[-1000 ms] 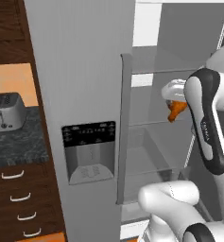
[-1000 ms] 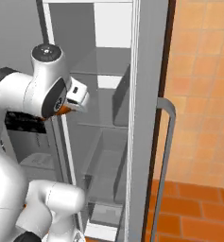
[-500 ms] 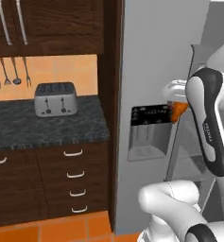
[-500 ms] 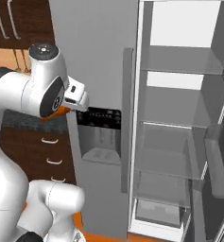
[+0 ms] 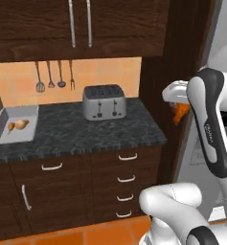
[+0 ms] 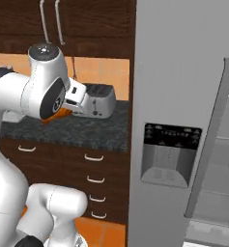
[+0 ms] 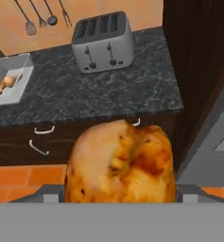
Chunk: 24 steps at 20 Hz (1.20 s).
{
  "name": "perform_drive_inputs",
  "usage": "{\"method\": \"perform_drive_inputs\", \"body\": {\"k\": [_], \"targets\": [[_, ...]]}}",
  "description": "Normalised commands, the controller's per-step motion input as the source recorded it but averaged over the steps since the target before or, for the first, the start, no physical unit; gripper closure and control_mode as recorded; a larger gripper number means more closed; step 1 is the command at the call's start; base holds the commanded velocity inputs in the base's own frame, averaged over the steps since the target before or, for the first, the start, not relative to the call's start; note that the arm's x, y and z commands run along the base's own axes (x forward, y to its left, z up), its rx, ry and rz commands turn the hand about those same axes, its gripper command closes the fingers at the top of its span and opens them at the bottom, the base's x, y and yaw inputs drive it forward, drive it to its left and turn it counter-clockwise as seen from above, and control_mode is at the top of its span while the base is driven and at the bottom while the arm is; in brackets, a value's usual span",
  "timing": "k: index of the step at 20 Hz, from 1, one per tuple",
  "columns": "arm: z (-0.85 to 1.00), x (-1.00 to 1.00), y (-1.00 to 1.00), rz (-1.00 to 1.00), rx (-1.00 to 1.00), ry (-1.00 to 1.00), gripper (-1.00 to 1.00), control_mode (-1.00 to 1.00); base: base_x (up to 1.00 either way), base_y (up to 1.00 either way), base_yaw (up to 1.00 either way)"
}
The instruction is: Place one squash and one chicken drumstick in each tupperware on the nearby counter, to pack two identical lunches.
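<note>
While the grey tupperware tray is sitting at the far left of the left base view on the dark marbled table, it is holding a tan squash and an orange-brown piece beside it that is too small to name. Just right of the tray the bare stone is running on to a silver toaster, which is standing near the middle of the frame below utensils hanging on the orange wall. Further right, at the right edge of the same view, the claw is grasping a chicken drumstick in the air, off the table's end and well apart from the tray. Seen from the hand view, the glossy drumstick is filling the lower centre of the frame.
</note>
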Motion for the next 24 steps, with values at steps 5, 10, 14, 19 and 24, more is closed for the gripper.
{"method": "perform_drive_inputs", "body": {"k": [5,10,14,19,24], "targets": [[0.00,0.00,0.00,0.00,0.00,0.00,1.00,1.00,0.32,1.00,-0.04],[0.00,0.00,0.00,0.00,0.00,0.00,1.00,1.00,0.38,1.00,-0.07],[0.00,0.00,0.00,0.00,0.00,0.00,1.00,1.00,0.43,1.00,-0.08],[0.00,0.00,0.00,0.00,0.00,0.00,1.00,1.00,0.42,1.00,-0.08],[0.00,0.00,0.00,0.00,0.00,0.00,1.00,1.00,0.42,1.00,-0.09]]}}
